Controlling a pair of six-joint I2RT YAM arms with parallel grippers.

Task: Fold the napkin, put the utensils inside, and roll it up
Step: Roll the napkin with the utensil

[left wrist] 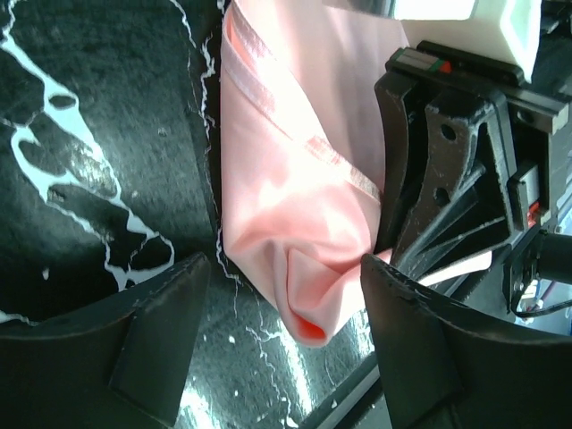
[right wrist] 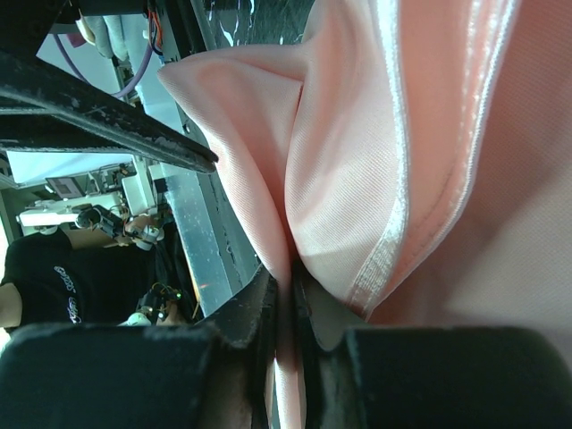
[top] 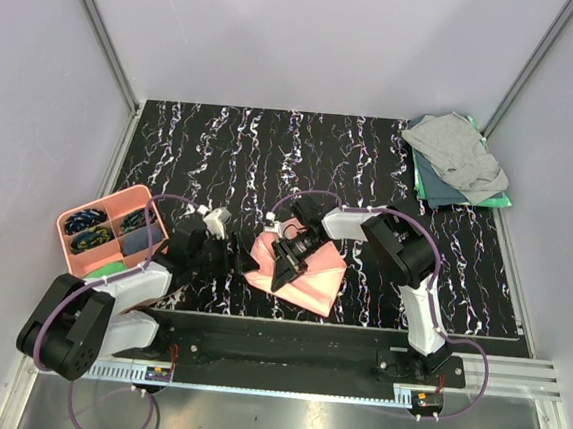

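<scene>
The salmon-pink napkin [top: 307, 269] lies folded on the black marbled table near the front edge. My right gripper [top: 284, 270] is shut on a raised fold of it; in the right wrist view the cloth [right wrist: 357, 161] is pinched between the closed jaws of the gripper [right wrist: 286, 299]. My left gripper [top: 240, 261] is open just left of the napkin. In the left wrist view a folded corner of the napkin [left wrist: 295, 206] lies between its spread fingers [left wrist: 161, 331], untouched by them. No utensils show in any view.
A pink divided tray [top: 145, 200] with small dark and green items stands at the left, beside the left arm. A grey cloth [top: 457, 154] lies on a green cloth [top: 500, 202] at the back right. The metal mounting rail [top: 285, 350] runs along the front.
</scene>
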